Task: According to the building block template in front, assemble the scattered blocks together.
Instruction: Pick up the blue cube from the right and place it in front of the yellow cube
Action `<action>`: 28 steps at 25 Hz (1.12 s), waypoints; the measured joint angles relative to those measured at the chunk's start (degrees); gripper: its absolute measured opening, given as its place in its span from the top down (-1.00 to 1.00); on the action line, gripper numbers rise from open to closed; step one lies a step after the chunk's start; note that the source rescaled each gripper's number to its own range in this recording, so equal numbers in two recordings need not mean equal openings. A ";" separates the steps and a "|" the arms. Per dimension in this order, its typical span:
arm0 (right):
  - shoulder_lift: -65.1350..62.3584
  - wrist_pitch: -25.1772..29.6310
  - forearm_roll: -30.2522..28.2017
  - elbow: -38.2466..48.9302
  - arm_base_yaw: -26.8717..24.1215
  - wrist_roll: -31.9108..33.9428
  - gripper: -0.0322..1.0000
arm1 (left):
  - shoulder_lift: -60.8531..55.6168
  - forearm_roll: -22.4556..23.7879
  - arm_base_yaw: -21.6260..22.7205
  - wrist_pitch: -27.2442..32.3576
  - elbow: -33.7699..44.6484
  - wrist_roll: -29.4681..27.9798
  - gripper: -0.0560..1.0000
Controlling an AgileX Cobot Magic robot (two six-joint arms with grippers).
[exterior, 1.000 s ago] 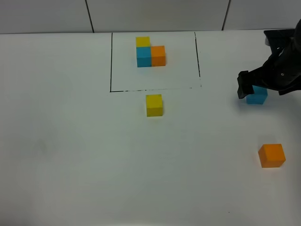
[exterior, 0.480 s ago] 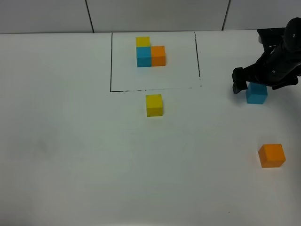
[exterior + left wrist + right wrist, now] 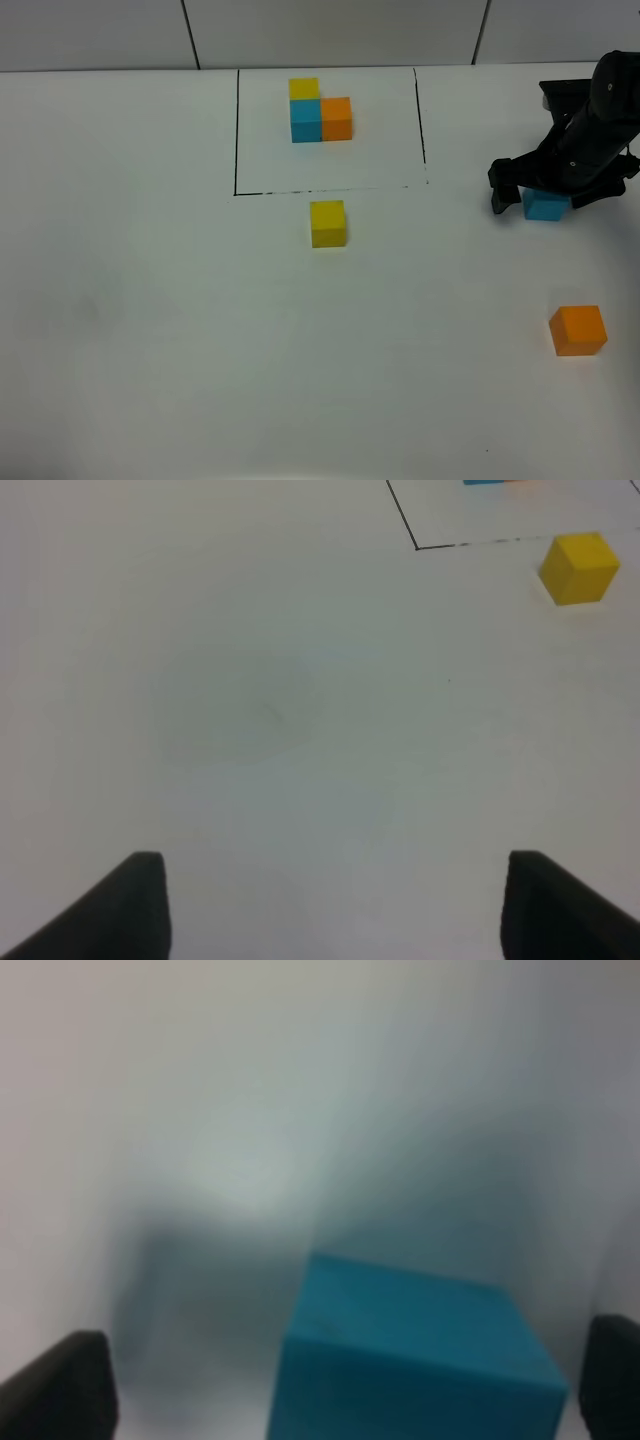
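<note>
1. Between the jaws of the right gripper (image 3: 545, 192), far to the right on the table (image 3: 150, 300), sits the light blue cube (image 3: 546, 207). The jaws stand apart on either side of it, not clamped.
2. I judge this the grasp step for the first of the scattered blocks: close squarely, then lift.
3. Next I'd carry it toward the yellow cube (image 3: 327, 222), which lies just below the black outline (image 3: 237, 130) around the building block template (image 3: 320, 112).
4. Open surface lies along that path. The orange cube (image 3: 577, 330) sits well clear, near the right edge.
5. Over bare table, the left gripper (image 3: 335, 900) hangs unclenched, holding nothing.
</note>
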 joint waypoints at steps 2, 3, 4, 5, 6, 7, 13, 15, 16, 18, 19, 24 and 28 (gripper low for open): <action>0.00 0.24 -0.07 0.00 0.00 0.42 -0.58 | 0.00 0.00 0.00 0.00 0.00 0.00 -0.02; 0.00 0.45 -0.28 0.00 0.00 0.77 -0.48 | 0.00 0.00 0.00 0.00 0.00 0.00 -0.02; 0.00 0.59 -0.60 0.00 0.00 1.21 -0.33 | 0.00 0.00 0.00 0.00 0.00 0.00 -0.02; 0.00 0.77 -1.03 0.00 0.00 1.74 -0.18 | 0.00 0.00 0.00 0.00 0.00 0.00 -0.02; 0.00 1.01 -1.75 0.00 0.00 2.06 0.06 | 0.00 0.00 0.00 0.00 0.00 0.00 -0.02; 0.00 1.17 -2.70 0.00 0.00 2.41 0.36 | 0.00 0.00 0.00 0.00 0.00 0.00 -0.02; 0.00 2.18 -6.96 -0.04 0.00 7.96 0.89 | 0.00 0.00 0.00 0.00 0.00 0.00 -0.02; -0.07 2.67 -7.58 -0.04 0.00 8.73 0.89 | 0.00 0.00 0.00 0.00 0.00 0.00 -0.02; -0.20 3.14 -7.62 -0.04 0.00 9.27 0.89 | 0.00 0.00 0.00 0.00 0.00 0.00 -0.02; -1.10 4.92 -7.64 -0.04 0.00 10.57 0.89 | 0.00 0.00 0.00 0.00 0.00 0.00 -0.02; -1.87 5.61 -7.64 -0.04 0.06 11.40 0.89 | 0.00 0.00 0.00 0.00 0.00 0.00 -0.02; -8.30 10.53 -10.43 -0.04 2.67 16.09 0.89 | 0.00 0.00 0.00 0.00 0.00 0.00 -0.02; -13.24 14.04 -14.48 -0.04 9.13 23.20 0.89 | 0.00 0.00 0.00 0.00 0.00 0.00 -0.02</action>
